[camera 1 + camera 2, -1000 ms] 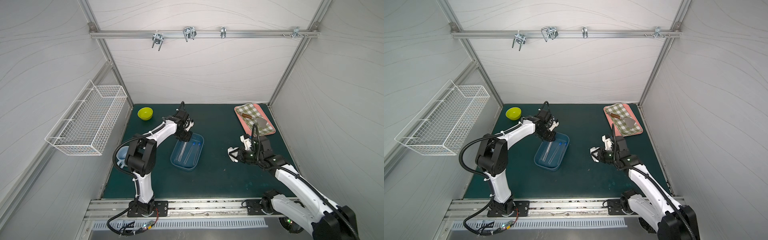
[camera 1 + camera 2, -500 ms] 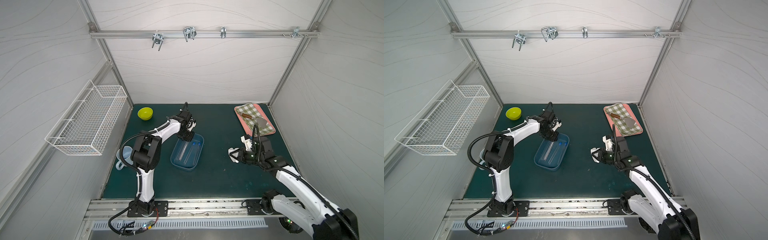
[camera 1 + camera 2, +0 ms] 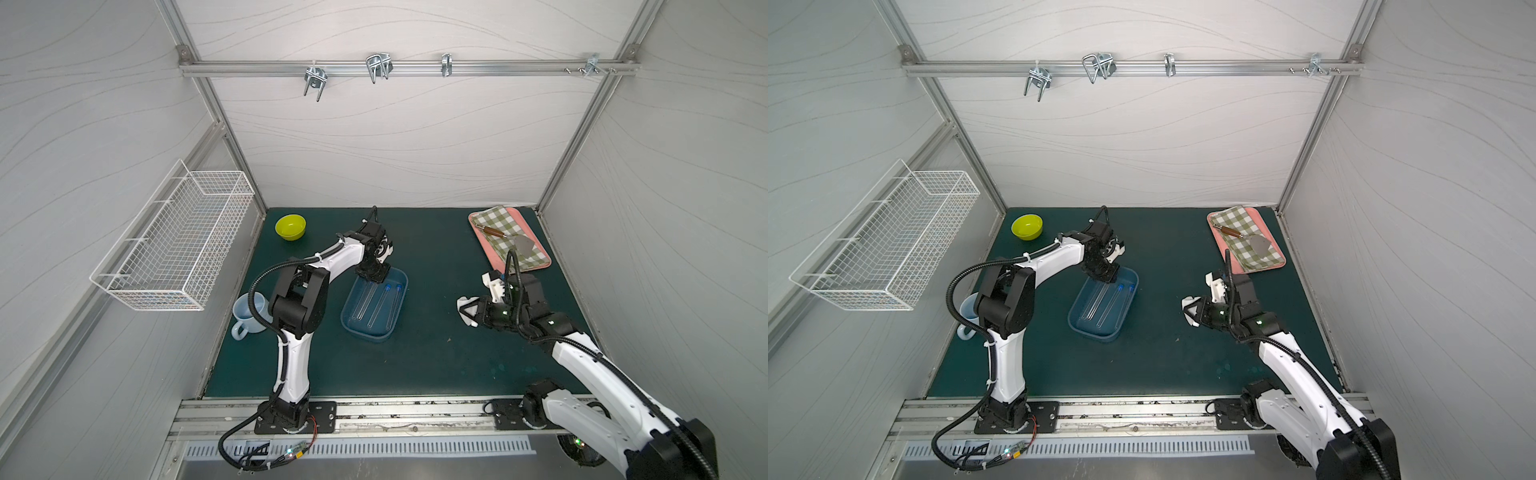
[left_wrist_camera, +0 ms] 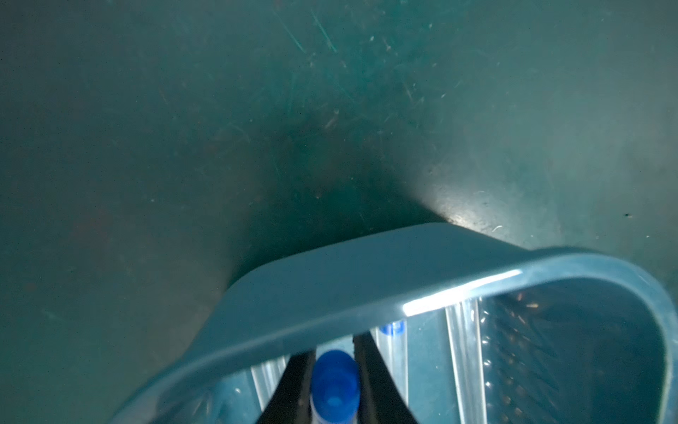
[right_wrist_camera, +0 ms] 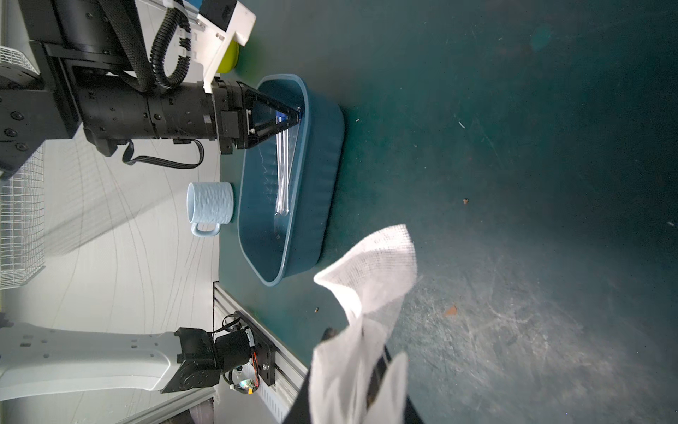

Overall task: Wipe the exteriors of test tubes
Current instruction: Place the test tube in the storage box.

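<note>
Clear test tubes (image 3: 381,305) (image 3: 1115,304) with blue caps lie lengthwise in the blue tray (image 3: 365,335) (image 3: 1096,335) (image 5: 315,183). My left gripper (image 3: 376,278) (image 3: 1106,279) (image 4: 334,352) reaches into the tray's far end. It is shut on the capped end of one test tube (image 4: 334,381), whose rounded end rests low in the tray (image 5: 282,209). To the right of the tray, my right gripper (image 3: 469,312) (image 3: 1192,312) (image 5: 356,343) hangs above the mat, shut on a white gauze cloth (image 3: 463,302) (image 5: 370,264).
A yellow-green bowl (image 3: 290,227) sits at the back left and a pale blue mug (image 3: 249,313) at the mat's left edge. A pink tray (image 3: 490,259) at the back right carries a checked cloth and a brown-handled metal tool (image 3: 492,231). A wire basket (image 3: 178,241) hangs on the left wall.
My left gripper has dipped lower into the tray's far end and the left elbow has swung slightly right. The right arm and its cloth have not moved.
</note>
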Tool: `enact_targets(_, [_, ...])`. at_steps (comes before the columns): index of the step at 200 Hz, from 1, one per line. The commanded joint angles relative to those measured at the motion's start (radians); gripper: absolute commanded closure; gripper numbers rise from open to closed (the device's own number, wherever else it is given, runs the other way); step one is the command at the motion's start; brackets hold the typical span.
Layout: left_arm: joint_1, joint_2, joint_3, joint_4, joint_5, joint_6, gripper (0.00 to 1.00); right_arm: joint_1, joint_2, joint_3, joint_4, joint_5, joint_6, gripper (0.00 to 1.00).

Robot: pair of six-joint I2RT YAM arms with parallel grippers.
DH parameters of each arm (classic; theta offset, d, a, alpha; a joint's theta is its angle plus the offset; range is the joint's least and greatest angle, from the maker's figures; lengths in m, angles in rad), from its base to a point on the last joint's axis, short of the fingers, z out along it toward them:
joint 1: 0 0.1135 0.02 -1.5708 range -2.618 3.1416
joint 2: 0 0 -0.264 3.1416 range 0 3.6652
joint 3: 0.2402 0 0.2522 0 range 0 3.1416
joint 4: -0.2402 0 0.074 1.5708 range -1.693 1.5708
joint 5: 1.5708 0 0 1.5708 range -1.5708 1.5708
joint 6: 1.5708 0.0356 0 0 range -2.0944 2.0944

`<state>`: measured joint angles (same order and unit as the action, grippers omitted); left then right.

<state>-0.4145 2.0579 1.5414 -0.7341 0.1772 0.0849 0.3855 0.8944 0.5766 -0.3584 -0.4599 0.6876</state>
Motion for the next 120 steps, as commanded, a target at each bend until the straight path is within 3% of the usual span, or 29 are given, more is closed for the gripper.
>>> enact_targets(1, [-0.004, 0.02, 0.042, 0.002, 0.016, 0.01, 0.75, -0.005, -0.009, -0.017, -0.019, 0.01, -0.006, 0.82])
enact_targets(72, [-0.003, -0.027, 0.039, 0.016, 0.031, -0.01, 0.72, -0.005, 0.084, -0.05, 0.076, 0.013, 0.009, 0.82])
enact_targets(120, [0.014, -0.184, -0.016, 0.073, 0.081, -0.072, 0.72, -0.007, 0.273, -0.045, 0.222, -0.013, 0.018, 0.81])
